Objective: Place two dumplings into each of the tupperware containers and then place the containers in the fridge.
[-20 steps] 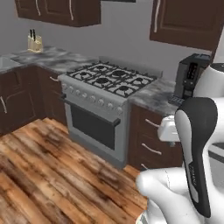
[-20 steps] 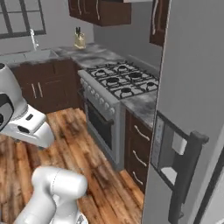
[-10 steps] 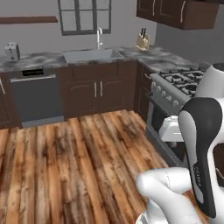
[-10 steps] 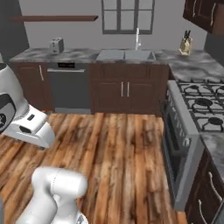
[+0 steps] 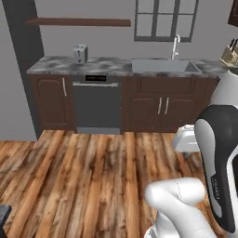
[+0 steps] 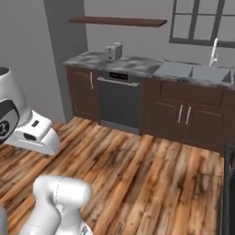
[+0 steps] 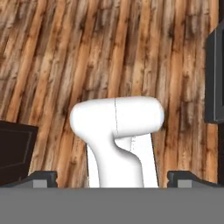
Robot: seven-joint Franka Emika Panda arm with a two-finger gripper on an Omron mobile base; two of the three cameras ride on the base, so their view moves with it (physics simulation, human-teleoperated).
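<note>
The gripper (image 7: 112, 177) stands wide open with nothing between its fingertips (image 7: 43, 176), pointing down at the wood floor (image 7: 48, 57). Far ahead of it runs a grey counter (image 5: 111, 66) with a toaster (image 5: 80, 53), a sink (image 5: 165, 66) and a dishwasher (image 5: 97, 108) below. Where the dumplings and containers are, I cannot tell.

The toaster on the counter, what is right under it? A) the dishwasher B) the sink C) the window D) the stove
A: the toaster sits on the grey counter above the left part of the dishwasher; the sink is farther right.
</note>
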